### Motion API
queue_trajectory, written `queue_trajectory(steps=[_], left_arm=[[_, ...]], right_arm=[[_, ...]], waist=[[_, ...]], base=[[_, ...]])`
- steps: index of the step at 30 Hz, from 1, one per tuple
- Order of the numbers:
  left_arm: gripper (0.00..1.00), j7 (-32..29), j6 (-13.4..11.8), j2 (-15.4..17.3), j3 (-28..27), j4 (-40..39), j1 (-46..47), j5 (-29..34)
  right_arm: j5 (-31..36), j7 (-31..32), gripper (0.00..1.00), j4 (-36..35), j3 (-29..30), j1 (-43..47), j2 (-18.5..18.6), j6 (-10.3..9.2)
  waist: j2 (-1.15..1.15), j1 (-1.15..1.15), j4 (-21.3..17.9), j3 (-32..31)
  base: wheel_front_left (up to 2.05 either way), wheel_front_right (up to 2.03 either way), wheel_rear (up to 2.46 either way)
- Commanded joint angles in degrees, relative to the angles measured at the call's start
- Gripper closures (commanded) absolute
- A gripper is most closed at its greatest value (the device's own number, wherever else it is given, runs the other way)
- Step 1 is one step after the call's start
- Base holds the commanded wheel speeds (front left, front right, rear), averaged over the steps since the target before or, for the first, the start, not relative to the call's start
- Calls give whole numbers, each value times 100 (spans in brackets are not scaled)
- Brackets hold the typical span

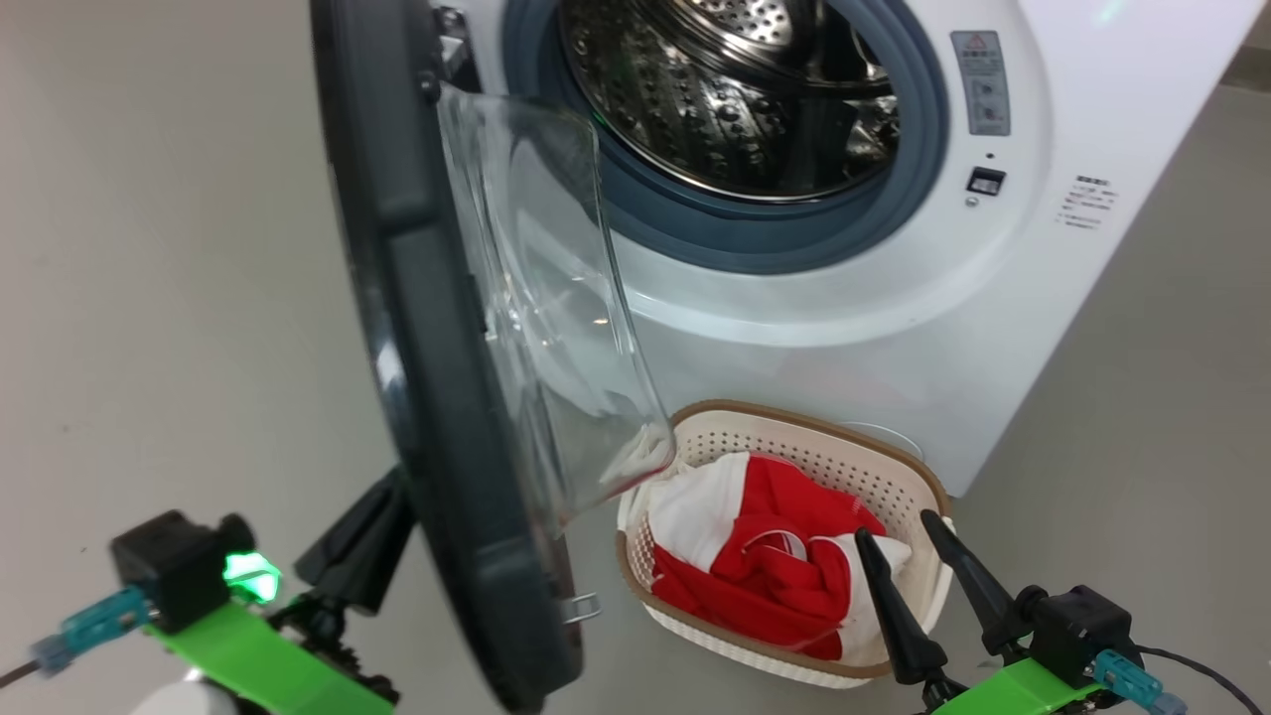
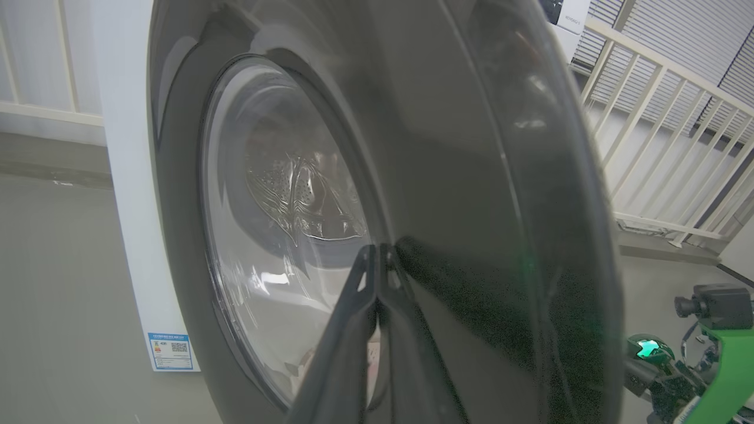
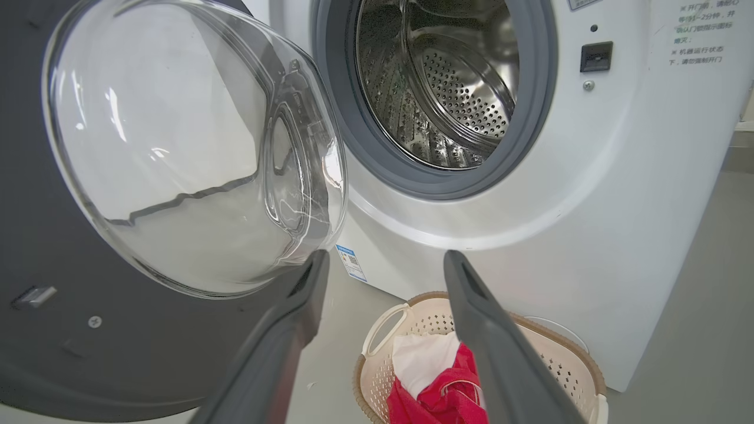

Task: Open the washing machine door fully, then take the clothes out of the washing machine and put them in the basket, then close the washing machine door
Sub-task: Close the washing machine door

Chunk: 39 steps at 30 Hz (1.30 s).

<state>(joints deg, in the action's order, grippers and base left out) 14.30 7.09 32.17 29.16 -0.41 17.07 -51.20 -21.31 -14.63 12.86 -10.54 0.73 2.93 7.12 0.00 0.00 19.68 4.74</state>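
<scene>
Clothes [image 1: 784, 566] lodged in basket [image 1: 794, 422] on floor [image 1: 149, 298] by washing machine [image 1: 993, 328]; drum [image 1: 735, 89] empty. Door-closing judged in hand: left gripper [image 2: 377, 259], fingers together, set at washing machine door [image 1: 417, 328] outer face; right gripper [image 1: 894, 526] spread, empty. Push-to-latch needed.

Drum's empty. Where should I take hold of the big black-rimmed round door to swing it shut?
I'd not pinch it: press the glossy black outer rim of the round washing machine door near its free edge, by the metal latch hook, coming from the outside face, where the shut left gripper points. The clear glass bowl bulges inward, smooth and ungrippable.
</scene>
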Motion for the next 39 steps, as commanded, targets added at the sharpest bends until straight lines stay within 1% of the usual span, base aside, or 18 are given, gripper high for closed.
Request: queue_trajectory(steps=[1, 3, 6, 14, 18, 27, 35, 39], left_arm=[[100, 70, 40, 63, -55, -137, 398, 117], [100, 70, 40, -88, 159, -63, 601, 158], [100, 70, 40, -244, 307, 57, 806, 196], [100, 70, 40, -673, 533, 527, 1482, 295], [100, 70, 40, -854, 639, 815, 1813, 229], [100, 70, 40, -1152, 800, 1488, 2473, 5], [100, 70, 40, -1324, 859, 2112, 3159, -151], [100, 70, 40, -1398, 880, 2407, 3409, -221]], right_arm=[[54, -37, 0, -162, -78, -216, -3, 36], [45, -37, 0, -189, -5, -240, -4, 36], [37, -37, 0, -228, 67, -253, -4, 36], [59, -37, 0, -330, 294, -344, -4, 36], [42, -37, 0, -368, 362, -392, -5, 36], [-37, -37, 0, -441, 435, -469, -5, 36], [-111, -37, 0, -495, 477, -634, -5, 36], [-137, -37, 0, -514, 500, -654, -5, 36]], waist=[[0, 0, -127, 68], [0, 0, -251, 114], [0, 0, -376, 179], [0, 0, -681, 400], [0, 0, -856, 502], [0, 0, -1178, 750], [0, 0, -1533, 987], [0, 0, -1648, 1049]], base=[[0, 0, 0], [0, 0, 0], [0, 0, 0], [0, 0, 0], [0, 0, 0], [0, 0, 0], [0, 0, 0], [0, 0, 0]])
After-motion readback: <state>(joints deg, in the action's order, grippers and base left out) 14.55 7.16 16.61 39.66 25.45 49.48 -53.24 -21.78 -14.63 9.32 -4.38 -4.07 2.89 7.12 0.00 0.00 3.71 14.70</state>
